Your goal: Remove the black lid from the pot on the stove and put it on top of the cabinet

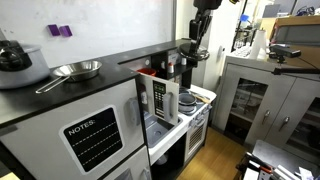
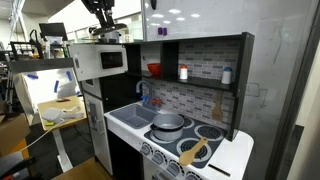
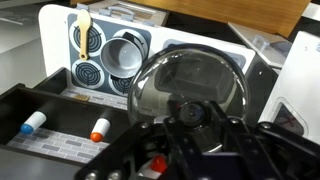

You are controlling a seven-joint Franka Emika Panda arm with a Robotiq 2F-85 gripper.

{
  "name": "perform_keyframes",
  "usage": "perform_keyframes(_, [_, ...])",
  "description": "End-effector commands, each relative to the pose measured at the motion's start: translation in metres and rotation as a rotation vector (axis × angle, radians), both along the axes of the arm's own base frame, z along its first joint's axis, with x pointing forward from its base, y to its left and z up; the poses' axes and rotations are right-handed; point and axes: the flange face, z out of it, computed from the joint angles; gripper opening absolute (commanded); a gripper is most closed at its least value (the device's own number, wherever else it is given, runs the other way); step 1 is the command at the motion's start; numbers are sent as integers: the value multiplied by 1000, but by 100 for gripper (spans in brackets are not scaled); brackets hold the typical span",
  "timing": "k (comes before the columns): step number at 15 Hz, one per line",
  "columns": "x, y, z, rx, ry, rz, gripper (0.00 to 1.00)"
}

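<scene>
1. writing: "notes" in white on the black chalkboard panel (image 1: 93,137) on the front of the cabinet (image 1: 110,78). it reads in an exterior view only, and other print is too small to read.
2. gripper (image 3: 190,128) is clenched on the knob of the glass lid (image 3: 190,85). the lid hangs level in the air, well clear of the pot (image 3: 127,55).
3. wrist view only: looks down past the lid onto the stove (image 3: 55,22). the pot sits uncovered on a burner, and a wooden spatula (image 3: 85,28) lies across another burner near it.
4. in both exterior views the gripper is up high, at about the level of the cabinet's black top and at its far end. the lid is hard to pick out there, dark against the fingers.
5. an exterior view alone shows a large pale-grey pot (image 1: 15,62) and a silver pan (image 1: 75,70) on the black top, well apart from the gripper. a pale glass-door cabinet (image 1: 260,100) stands off to the side.
6. counts: one glass lid, one small pot, two spatulas. two bottles on the shelf, blue-capped bottle (image 3: 33,122) and orange-capped bottle (image 3: 100,128). one red bowl (image 2: 153,70) on that shelf, seen in an exterior view.
</scene>
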Motion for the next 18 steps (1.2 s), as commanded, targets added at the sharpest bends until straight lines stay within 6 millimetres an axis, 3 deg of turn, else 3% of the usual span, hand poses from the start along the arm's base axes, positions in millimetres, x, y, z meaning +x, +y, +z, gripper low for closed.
perform_keyframes(1, [30, 4, 12, -3, 39, -9, 8])
perform_keyframes(10, [82, 1, 36, 3, 115, -30, 8])
perform_keyframes(18, [123, 10, 41, -2, 179, -13, 8])
